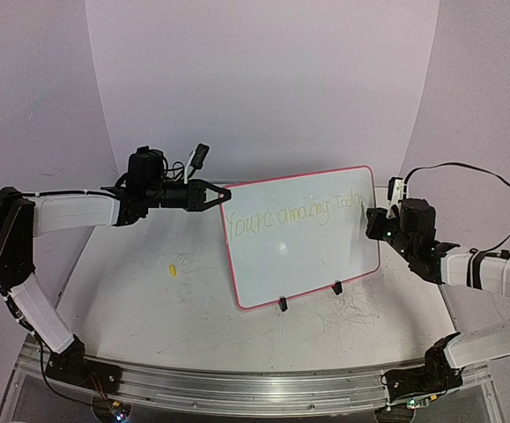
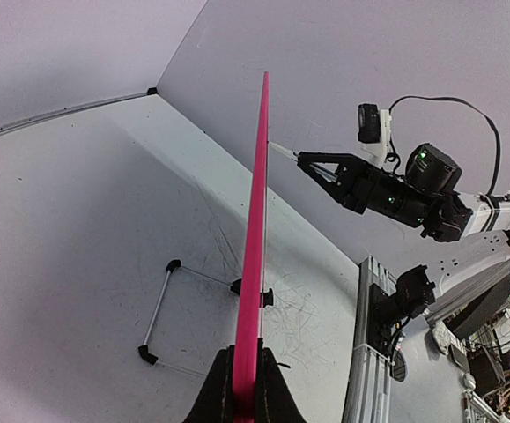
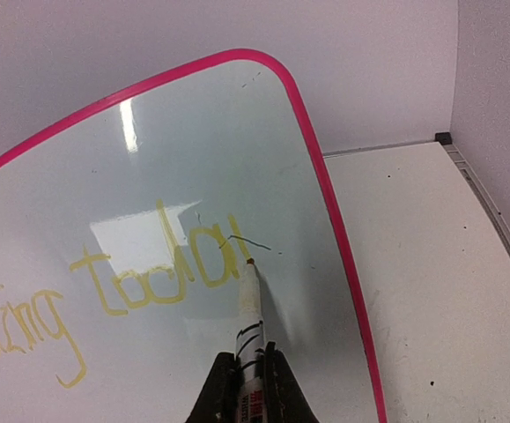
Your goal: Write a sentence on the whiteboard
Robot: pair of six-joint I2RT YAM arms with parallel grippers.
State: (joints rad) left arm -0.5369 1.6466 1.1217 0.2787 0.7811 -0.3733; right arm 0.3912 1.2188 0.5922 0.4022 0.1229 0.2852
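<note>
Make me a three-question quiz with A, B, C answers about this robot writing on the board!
1. Where is the tip of the marker?
A) at the end of the yellow writing
B) at the first letter
C) far off the board

2. What colour is the border of the whiteboard?
A) blue
B) pink
C) green

3. What is the left end effector doing?
A) hanging open
B) clamping the whiteboard's edge
C) holding a cup

Answers:
1 A, the tip sits by the last letter.
2 B, a pink line runs round the rim.
3 B, the left wrist view shows it shut on the edge.
</note>
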